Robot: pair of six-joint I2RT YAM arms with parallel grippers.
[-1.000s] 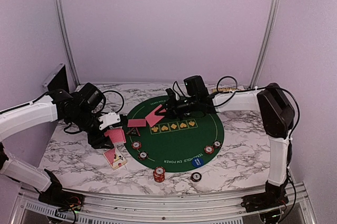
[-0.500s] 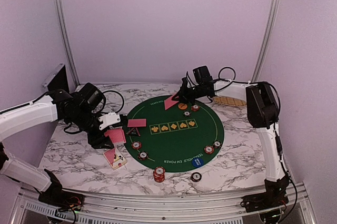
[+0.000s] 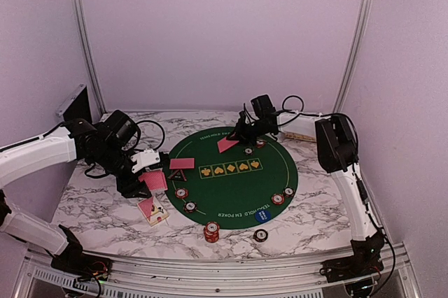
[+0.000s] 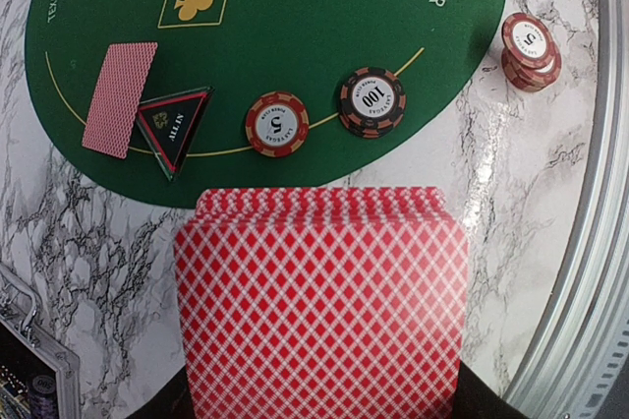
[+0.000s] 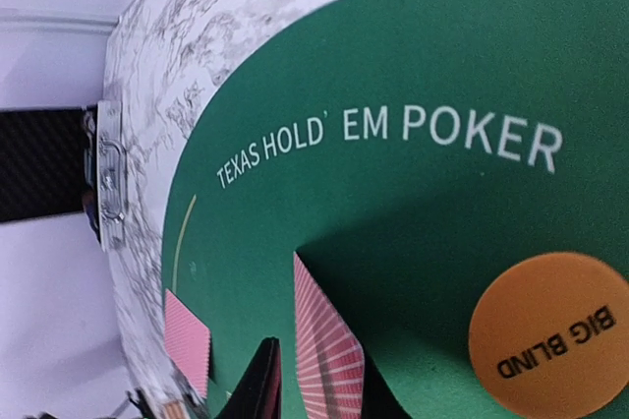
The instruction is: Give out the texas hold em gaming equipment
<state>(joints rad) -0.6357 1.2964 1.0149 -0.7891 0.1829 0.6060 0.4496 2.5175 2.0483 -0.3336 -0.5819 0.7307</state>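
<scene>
Green mat, far edge: right gripper (image 3: 236, 140) releases one card (image 3: 227, 145) (likely dealing it). Left gripper (image 3: 145, 174) clamps the supply deck (image 4: 319, 311).

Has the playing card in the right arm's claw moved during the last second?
Yes. The right gripper carried the card away from the row of suit symbols, toward the green mat's far edge, beside the orange disc.
</scene>
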